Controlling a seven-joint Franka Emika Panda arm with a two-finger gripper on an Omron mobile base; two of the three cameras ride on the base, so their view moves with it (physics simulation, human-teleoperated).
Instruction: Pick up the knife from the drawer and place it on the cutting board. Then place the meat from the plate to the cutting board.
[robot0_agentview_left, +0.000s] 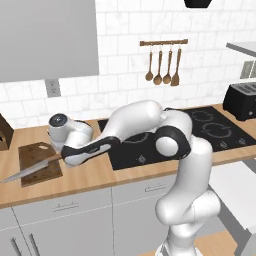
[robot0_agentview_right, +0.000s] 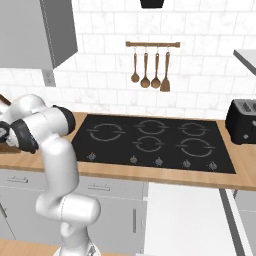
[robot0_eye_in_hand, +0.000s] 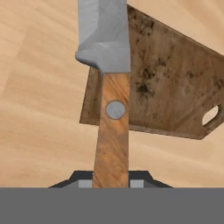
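My gripper (robot0_agentview_left: 61, 157) is shut on the wooden handle of the knife (robot0_agentview_left: 27, 171), at the left of the counter. The grey blade points left and forward, low across the dark-brown cutting board (robot0_agentview_left: 35, 152), its tip past the board's front left corner. In the hand view the knife (robot0_eye_in_hand: 105, 35) runs up from my gripper (robot0_eye_in_hand: 111, 181), with the cutting board (robot0_eye_in_hand: 170, 87) under and to the right of it. I cannot tell whether blade and board touch. The drawer (robot0_agentview_right: 185, 220) stands pulled out below the counter at the right. The meat and the plate are out of view.
A black hob (robot0_agentview_left: 210, 130) fills the counter's middle and a black toaster (robot0_agentview_left: 242, 100) stands at the far right. Wooden utensils (robot0_agentview_left: 162, 65) hang on the tiled wall. A dark-brown wooden knife block (robot0_agentview_left: 4, 132) sits at the left edge, behind the board.
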